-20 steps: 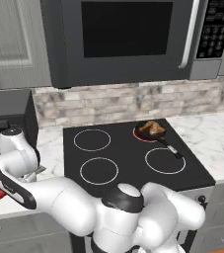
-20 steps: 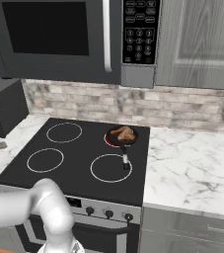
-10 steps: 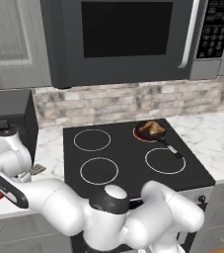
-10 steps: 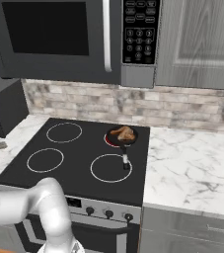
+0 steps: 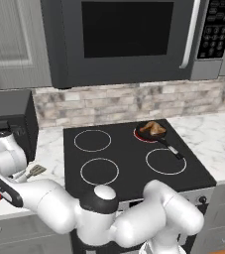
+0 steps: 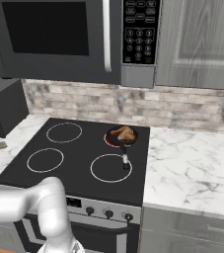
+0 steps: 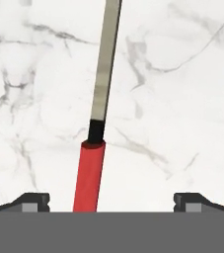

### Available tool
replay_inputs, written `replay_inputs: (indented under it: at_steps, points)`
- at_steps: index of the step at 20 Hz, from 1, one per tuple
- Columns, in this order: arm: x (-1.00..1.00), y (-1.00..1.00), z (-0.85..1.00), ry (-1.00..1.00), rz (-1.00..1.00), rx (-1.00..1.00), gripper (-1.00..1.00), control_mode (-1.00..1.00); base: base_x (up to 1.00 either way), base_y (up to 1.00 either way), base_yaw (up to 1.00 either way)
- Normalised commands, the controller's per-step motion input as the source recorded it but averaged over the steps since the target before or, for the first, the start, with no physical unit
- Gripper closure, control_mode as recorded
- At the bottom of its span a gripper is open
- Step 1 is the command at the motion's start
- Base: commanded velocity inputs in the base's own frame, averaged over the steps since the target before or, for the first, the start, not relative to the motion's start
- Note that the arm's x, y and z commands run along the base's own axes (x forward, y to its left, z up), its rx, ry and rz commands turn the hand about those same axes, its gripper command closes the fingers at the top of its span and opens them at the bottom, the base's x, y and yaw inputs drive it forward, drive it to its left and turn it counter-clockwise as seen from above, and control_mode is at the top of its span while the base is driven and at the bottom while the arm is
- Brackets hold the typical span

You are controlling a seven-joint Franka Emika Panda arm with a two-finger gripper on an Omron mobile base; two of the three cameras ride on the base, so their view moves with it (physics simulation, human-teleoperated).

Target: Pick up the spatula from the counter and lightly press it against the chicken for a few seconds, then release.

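The spatula (image 7: 91,173) has a red handle and a flat grey metal shaft. It's lying flat on the white marble counter (image 7: 182,99) left of the stove (image 5: 129,163), blade end towards it. The chicken (image 5: 154,129) is a browned piece, maybe a drumstick, sitting in the small dark pan (image 5: 140,133) at the back right.

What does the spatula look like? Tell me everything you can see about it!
The spatula has a round red handle, a short black collar and a long flat grey-beige shaft that looks like metal. In the left base view its grey blade pokes out beside the arm. It lies flat on the white marble counter, left of the stove. The open gripper hangs over the handle, one fingertip on each side, and I can't see either one touching it.
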Motion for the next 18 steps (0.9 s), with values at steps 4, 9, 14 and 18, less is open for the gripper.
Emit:
replay_inputs:
  at_steps: [4, 9, 14, 18]
  points:
    - [0.11, 0.16, -0.21, 0.05, -0.02, -0.02, -1.0, -1.0, 0.0, 0.0, 0.0]
    - [0.13, 0.16, -0.21, 0.05, -0.02, -0.02, -1.0, -1.0, 0.0, 0.0, 0.0]
    - [0.14, 0.14, -0.19, 0.04, -0.02, -0.02, -1.0, -1.0, 0.0, 0.0, 0.0]
    - [0.12, 0.21, -0.2, 0.05, -0.02, -0.04, 1.0, -1.0, 0.0, 0.0, 0.0]
